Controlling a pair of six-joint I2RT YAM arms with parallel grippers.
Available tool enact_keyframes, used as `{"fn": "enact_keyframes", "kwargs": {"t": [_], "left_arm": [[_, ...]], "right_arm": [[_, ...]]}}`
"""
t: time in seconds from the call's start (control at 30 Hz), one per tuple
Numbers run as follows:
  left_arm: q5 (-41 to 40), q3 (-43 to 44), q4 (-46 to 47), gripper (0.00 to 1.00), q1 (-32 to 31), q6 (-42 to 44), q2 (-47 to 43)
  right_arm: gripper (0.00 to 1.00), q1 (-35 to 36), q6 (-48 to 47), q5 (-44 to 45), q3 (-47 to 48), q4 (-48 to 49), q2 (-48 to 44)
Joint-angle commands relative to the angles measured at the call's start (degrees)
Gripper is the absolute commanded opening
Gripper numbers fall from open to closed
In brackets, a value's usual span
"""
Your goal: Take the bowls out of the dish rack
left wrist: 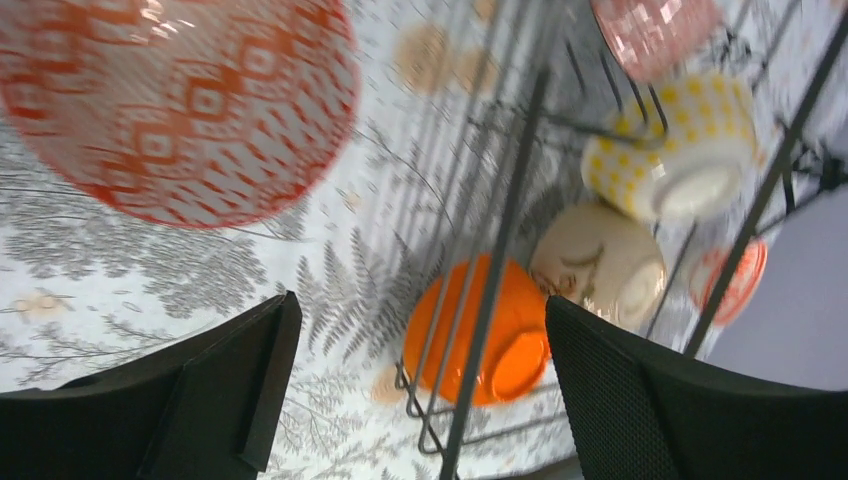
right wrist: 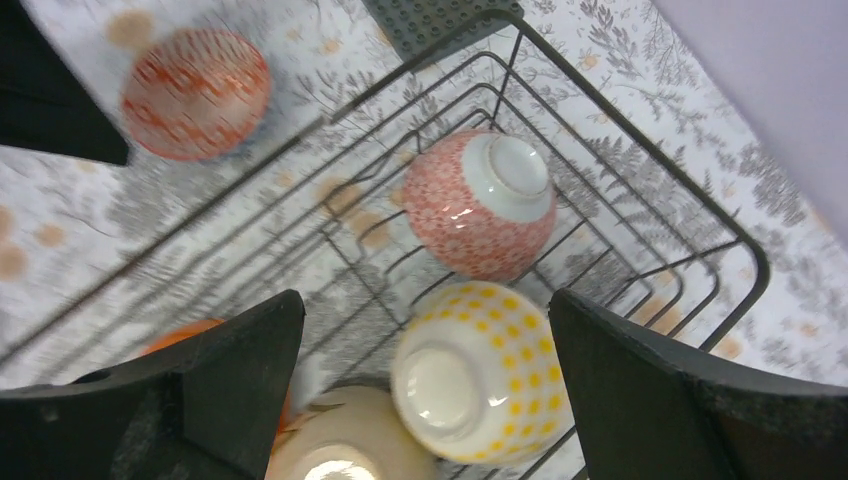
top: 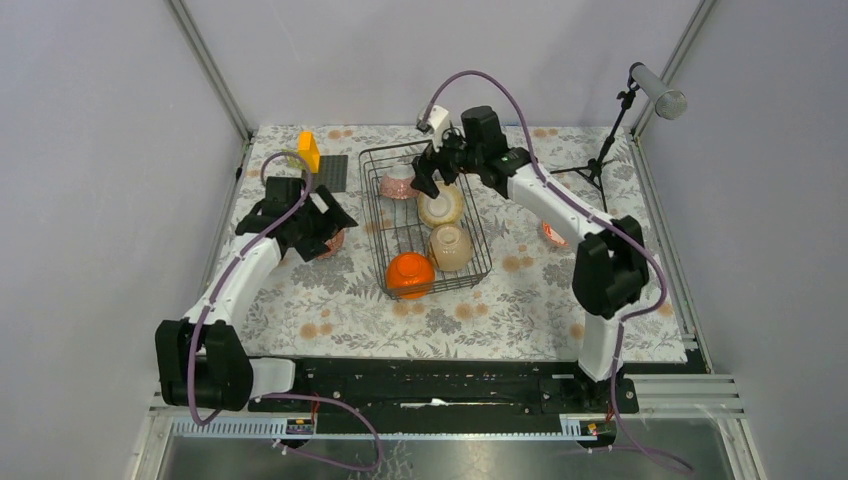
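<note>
**Dotted bowl lies straight under my right gripper**

The dotted bowl (right wrist: 480,372), cream with yellow spots, lies in the far half of the rack (top: 400,225) with its foot turned up. It is directly below the right gripper (right wrist: 425,300). That gripper's fingers stand wide apart and hold nothing, one on each side of the bowl in the wrist view. I judge that the coming move is mostly a plain descent. The bowl is round and has no long axis, so the wrist angle matters little.

The neighbours are close. The pink bowl (right wrist: 478,205) is just beside it toward the rack's far end, and I cannot tell if the two touch. The cream bowl (top: 452,246) lies on its near side, and the orange bowl (top: 411,272) is at the rack's near end. The rack wires and these neighbours leave little room for my fingers.

The left gripper (left wrist: 420,303) is outside the rack, on its left, also spread and empty. The side wall of the rack is between it and the dotted bowl, so the right arm is clearly nearer.

A red bowl (left wrist: 180,105) lies on the cloth left of the rack. A second red bowl (top: 553,235) lies to the right of the rack, partly hidden by my right arm. A grey plate (top: 332,172) lies by the rack's far left corner.
</note>
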Motion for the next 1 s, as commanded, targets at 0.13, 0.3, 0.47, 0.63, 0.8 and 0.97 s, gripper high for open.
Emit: {"fn": "enact_keyframes", "kwargs": {"t": [0.13,0.3,0.47,0.63,0.8,0.97], "left_arm": [[8.9,1.3,3.0,0.99,-3.6,5.5,-3.7],[9.3,1.7,3.7,0.99,-4.9,8.1,-5.8],[10.1,-0.7,6.6,0.99,-6.7,6.6,-6.9],[9.7,-0.5,6.5,0.98,-7.0,7.4,-6.6],[8.4,0.3,4.7,0.89,-7.4,8.2,-6.8],[7.2,-0.2,4.1,0.88,-7.7,8.3,-6.5]], "right_arm": [[1.0,2.0,-36.2,-2.3,10.5,-10.0,9.7],[1.0,2.4,-37.6,-1.4,14.8,-10.0,14.2],[1.0,4.6,-37.8,-0.4,18.1,-10.0,17.3],[1.0,6.4,-40.4,3.5,18.7,-9.2,19.5],[1.0,6.9,-42.2,6.9,21.4,-8.9,22.3],[1.0,7.2,-43.9,9.2,24.3,-10.0,24.7]]}}
